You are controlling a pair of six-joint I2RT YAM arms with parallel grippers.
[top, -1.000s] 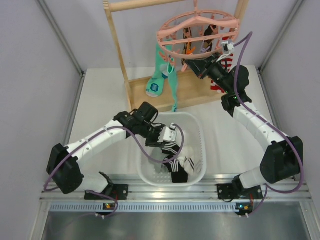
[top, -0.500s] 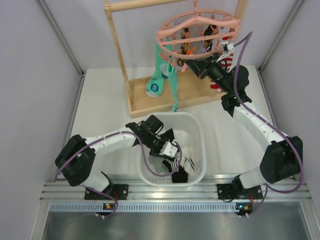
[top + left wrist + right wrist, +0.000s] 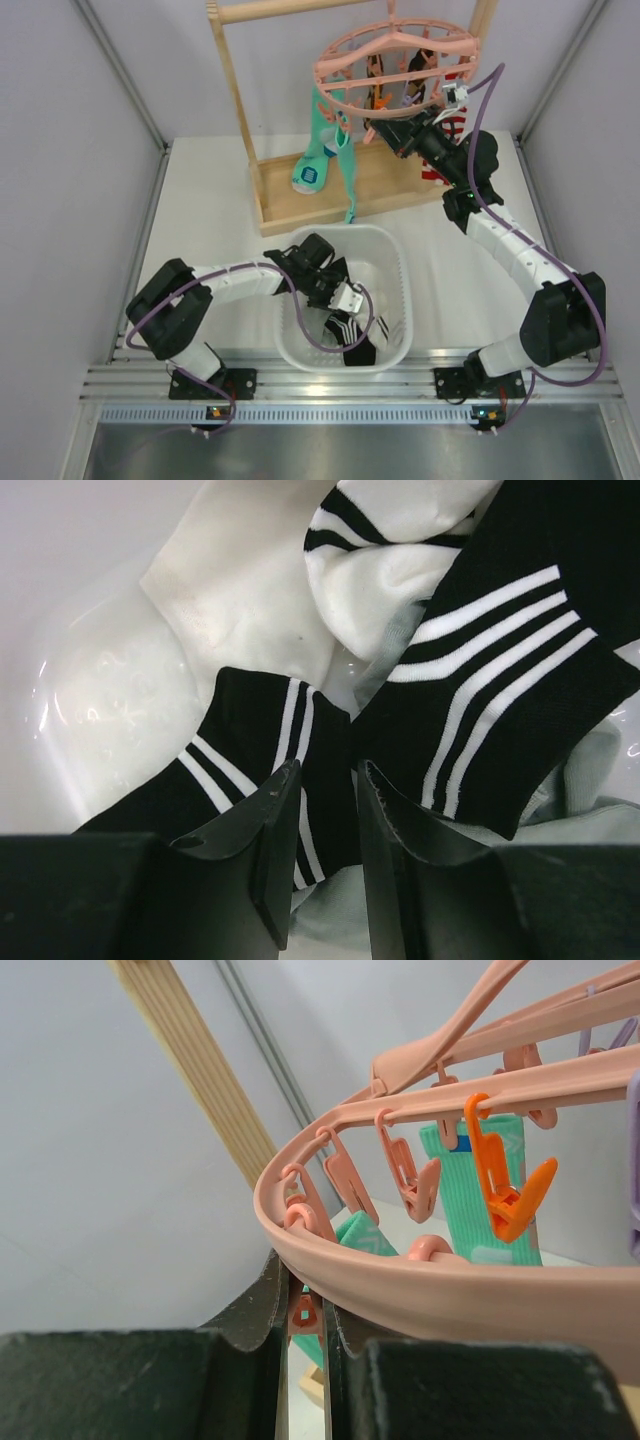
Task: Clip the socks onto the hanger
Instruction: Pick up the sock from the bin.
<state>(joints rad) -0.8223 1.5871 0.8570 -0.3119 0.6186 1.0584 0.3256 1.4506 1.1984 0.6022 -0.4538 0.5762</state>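
Observation:
Several socks lie heaped in the white basket [image 3: 400,262]. Two black ones with white stripes [image 3: 250,742] [image 3: 500,695] lie side by side, with a white sock [image 3: 250,580] behind and grey fabric [image 3: 340,920] beneath. My left gripper [image 3: 350,298] [image 3: 325,775] is down in the basket, open by a narrow gap, tips just over the edges of the two black socks and holding nothing. The pink round hanger [image 3: 395,55] [image 3: 450,1295] hangs from the wooden rack. Under its outer ring, my right gripper [image 3: 378,130] [image 3: 305,1295] is shut on a pink clip peg [image 3: 303,1318].
A light wooden rack [image 3: 235,90] stands at the back on a wooden base. Long teal socks [image 3: 325,150] [image 3: 480,1190] dangle from the hanger beside an orange peg [image 3: 505,1180]. A red-and-white striped sock [image 3: 435,172] shows behind the right arm. Grey walls close in both sides.
My left gripper has swung nearer and lower into the basket, onto the sock heap. The right arm and the hanger have stayed where they were.

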